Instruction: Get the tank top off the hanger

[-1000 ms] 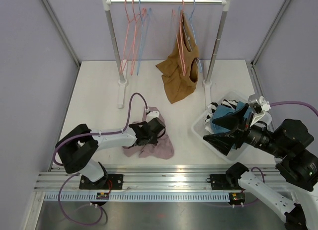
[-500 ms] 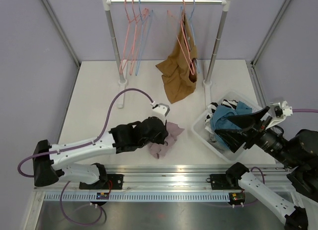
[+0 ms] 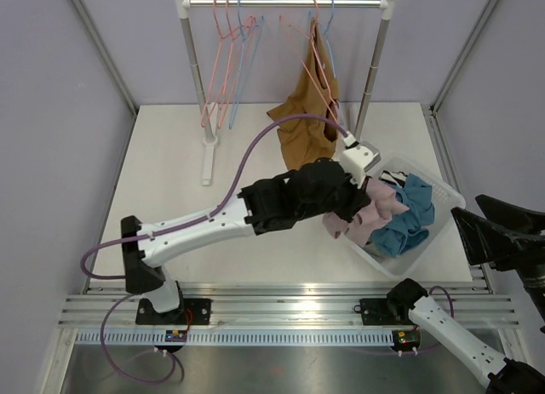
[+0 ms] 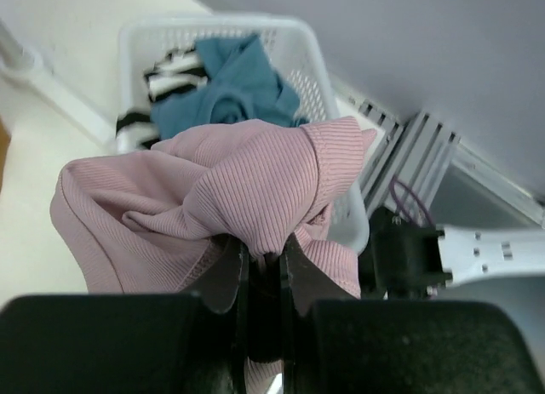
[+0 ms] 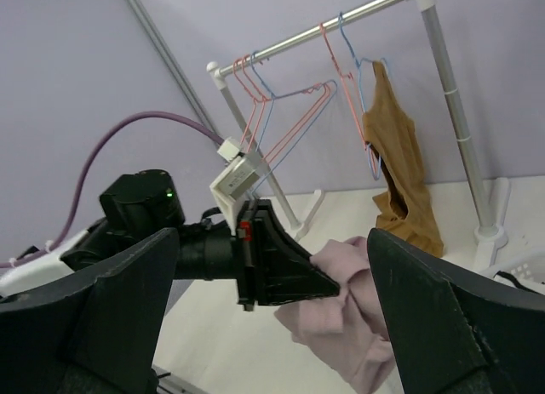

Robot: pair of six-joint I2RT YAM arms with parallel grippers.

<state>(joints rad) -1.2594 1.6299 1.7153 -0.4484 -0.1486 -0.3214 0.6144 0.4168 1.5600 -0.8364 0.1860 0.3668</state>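
Note the left fingers (image 4: 266,266) clenched on a bunched fold of the pink tank top (image 4: 213,190), with no hanger attached. Compare with a second ago: then pinched low at the front-left of the desk (image 3: 170,173); now carried across to the right side and held above the near-left rim of the white basket (image 3: 400,259), well clear of the blue and striped clothes (image 3: 413,215) inside. Treat removal as done for this garment; judge release into the basket as the step in hand.

Note the right fingers (image 3: 496,228) spread wide, grasping nothing, drawn back from over the basket to beyond the desk's right edge. Read this as room left above the basket for the drop.

Mind the rack (image 3: 285,1) along the back edge, with a brown top (image 3: 306,130) hanging just behind the left arm. Use the bare desk surface to the left and front for withdrawal.
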